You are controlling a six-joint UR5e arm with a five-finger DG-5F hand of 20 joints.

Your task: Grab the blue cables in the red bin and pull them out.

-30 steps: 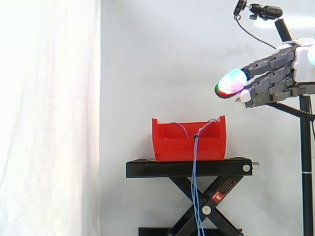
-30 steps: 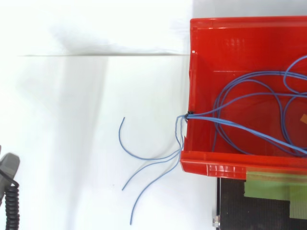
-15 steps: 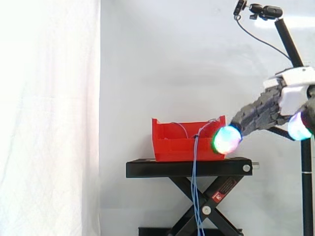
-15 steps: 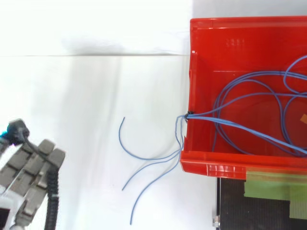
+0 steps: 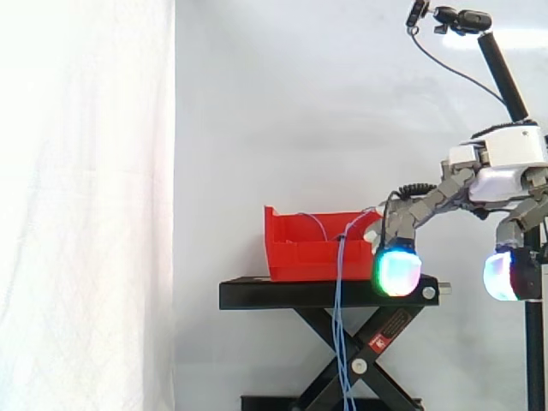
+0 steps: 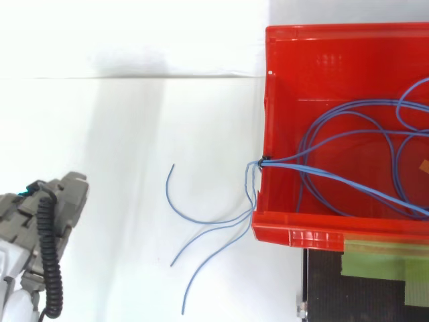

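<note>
cables: one bundle of thin blue cables (image 6: 348,134), several strands, exact count unclear
cables, where: looped inside the red bin (image 6: 322,60), gathered by one dark tie (image 6: 263,159) at the bin's wall, then spilling over that wall
loose ends: three ends visible from above (image 6: 201,221), fanned out outside the bin; in the side view hanging (image 5: 340,342) straight down past the stand
bin: one, red, open top, sitting on the stand's top plate
stand: one black scissor stand (image 5: 325,294), bin on its middle part
tape: green strips (image 6: 382,258) on the stand, just beside the bin's wall
hand: one (image 5: 479,184), right of the bin in the side view, at about bin height; from above (image 6: 70,194) well apart from bin and cable ends
hand state: spread wide, fingers bent downward at the tips, thumb hanging far from them, nothing held, no cable touched
pads: two glowing, one green-cyan (image 5: 396,270) overlapping the bin's lower right corner in the side view, one bluish white (image 5: 501,276) further right
background: white curtain (image 5: 86,214); one camera on a pole (image 5: 462,19) at upper right
</note>
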